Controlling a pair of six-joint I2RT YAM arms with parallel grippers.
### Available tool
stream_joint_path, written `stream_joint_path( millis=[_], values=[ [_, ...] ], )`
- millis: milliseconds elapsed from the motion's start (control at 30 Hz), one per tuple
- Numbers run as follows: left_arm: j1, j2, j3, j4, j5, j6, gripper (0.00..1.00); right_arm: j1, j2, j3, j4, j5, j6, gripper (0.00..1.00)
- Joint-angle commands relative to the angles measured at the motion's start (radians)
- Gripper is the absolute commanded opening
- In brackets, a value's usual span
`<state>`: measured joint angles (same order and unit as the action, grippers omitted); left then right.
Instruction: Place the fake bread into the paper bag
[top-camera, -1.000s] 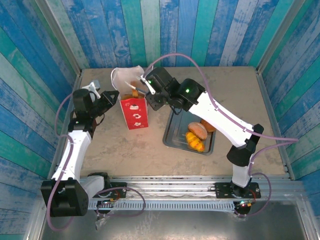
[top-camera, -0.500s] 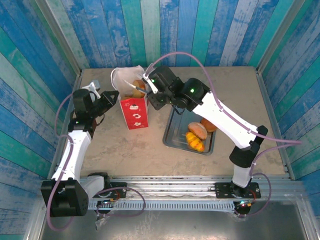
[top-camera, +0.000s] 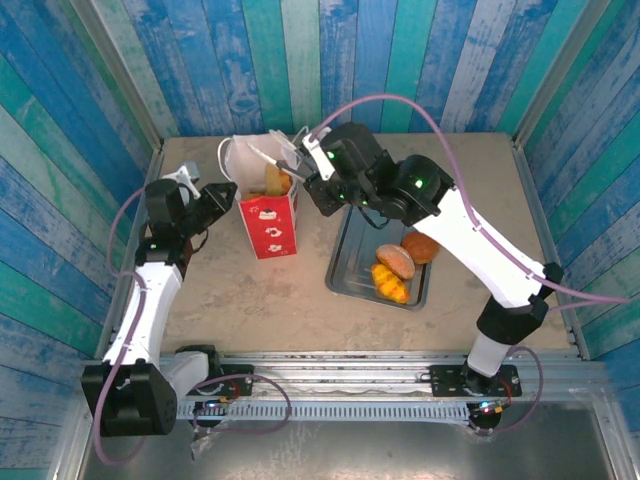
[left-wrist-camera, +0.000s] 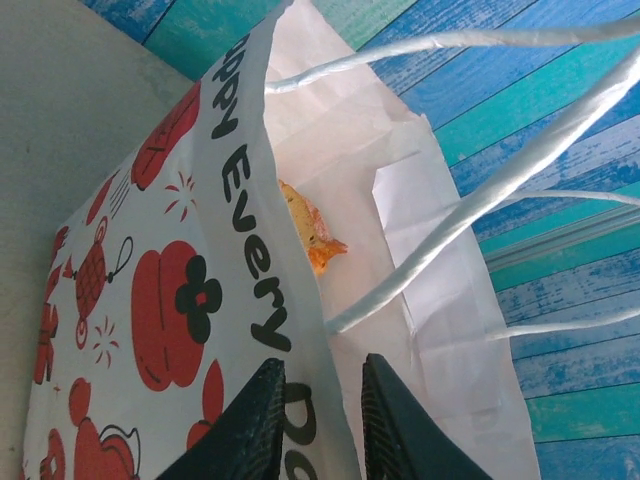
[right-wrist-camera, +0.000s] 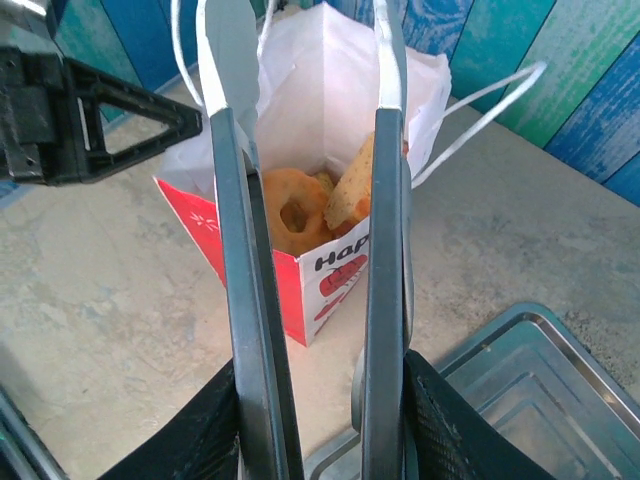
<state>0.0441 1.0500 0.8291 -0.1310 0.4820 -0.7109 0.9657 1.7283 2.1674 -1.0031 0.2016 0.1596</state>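
The paper bag stands upright left of the tray, white with red prints and red sides. Fake bread sits in its mouth: a ring donut and a paler pastry, with an orange piece showing inside. My left gripper is slightly open around the bag's left rim, with one finger on each side of the wall. My right gripper is shut on the metal tongs. Their tips stand apart and empty above the bag's back edge. Three more pastries lie on the tray: a bun, a yellow twisted roll and a darker bun.
The grey metal tray lies right of the bag, and its corner shows below the tongs. The bag's white cord handles loop out behind it. Blue and green plank walls close in the table on three sides.
The right arm has lifted the tongs up and back out of the bag's mouth, and the tongs now hold nothing. The left arm and the bag have stayed put.
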Motion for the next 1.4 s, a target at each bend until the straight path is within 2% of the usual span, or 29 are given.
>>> stream_joint_path(
  millis=[0, 133, 367, 500, 700, 767, 967, 1133, 1367],
  values=[
    [0.004, -0.047, 0.012, -0.028, -0.025, 0.029, 0.3, -0.001, -0.066, 0.0, 0.024, -0.003, 0.032, 0.39],
    [0.003, -0.063, 0.019, -0.041, -0.031, 0.038, 0.36, 0.001, -0.112, -0.024, 0.023, 0.0, 0.058, 0.39],
    [0.003, -0.097, 0.032, -0.077, -0.06, 0.058, 0.55, 0.001, -0.213, -0.103, 0.021, 0.039, 0.112, 0.39],
    [0.003, -0.121, 0.041, -0.104, -0.08, 0.078, 0.6, 0.001, -0.274, -0.156, -0.001, 0.082, 0.146, 0.39],
    [0.003, -0.173, 0.045, -0.154, -0.131, 0.118, 0.68, -0.016, -0.345, -0.225, -0.124, 0.158, 0.217, 0.39],
    [0.003, -0.195, 0.041, -0.17, -0.15, 0.134, 0.74, -0.03, -0.364, -0.255, -0.182, 0.173, 0.243, 0.39],
    [0.003, -0.266, -0.001, -0.193, -0.19, 0.192, 0.9, -0.114, -0.418, -0.395, -0.287, 0.129, 0.287, 0.39],
    [0.003, -0.308, -0.03, -0.215, -0.216, 0.208, 0.93, -0.181, -0.414, -0.49, -0.373, 0.087, 0.282, 0.39],
    [0.003, -0.317, -0.037, -0.222, -0.218, 0.213, 0.94, -0.193, -0.379, -0.606, -0.429, 0.046, 0.275, 0.4]
  ],
)
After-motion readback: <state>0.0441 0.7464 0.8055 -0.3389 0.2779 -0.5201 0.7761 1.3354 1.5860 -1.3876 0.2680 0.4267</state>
